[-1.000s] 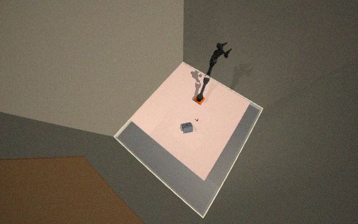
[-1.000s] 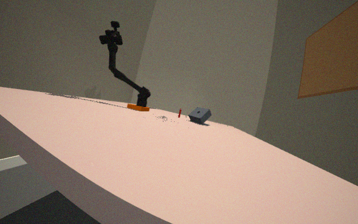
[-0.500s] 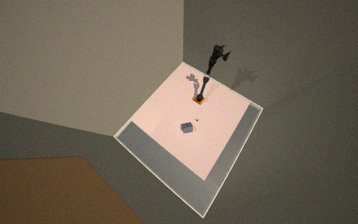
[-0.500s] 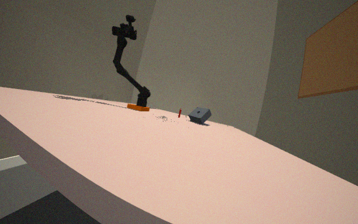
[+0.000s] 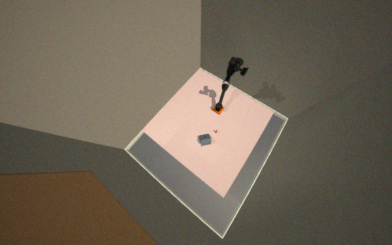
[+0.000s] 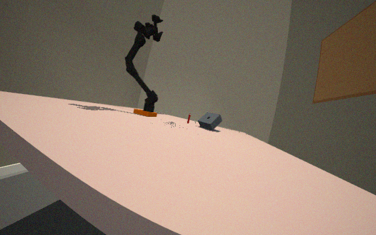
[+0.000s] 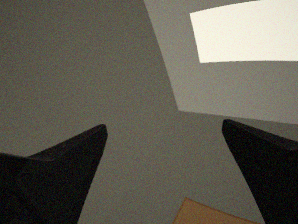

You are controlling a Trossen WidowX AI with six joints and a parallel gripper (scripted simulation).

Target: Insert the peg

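The red peg (image 5: 216,131) (image 6: 188,118) stands upright on the table, between the robot's base and the panel block. Its cross-section is too small to tell. The grey-blue block with the sloped panel (image 5: 205,141) (image 6: 215,120) sits just beyond the peg. One small dark hole (image 6: 209,117) shows in its face, with nothing in it. My gripper (image 6: 162,27) (image 7: 164,128) is wide open and empty, high above the table and far from the peg. The wrist view shows both fingertips apart with only walls and a bright panel beyond, and neither peg nor block.
The arm rises from an orange base plate (image 5: 218,109) (image 6: 145,113) on the pale pink table (image 5: 182,119) (image 6: 175,163). The peg and the block stand close to each other. A brown surface (image 5: 63,204) (image 6: 354,59) lies well away from the table.
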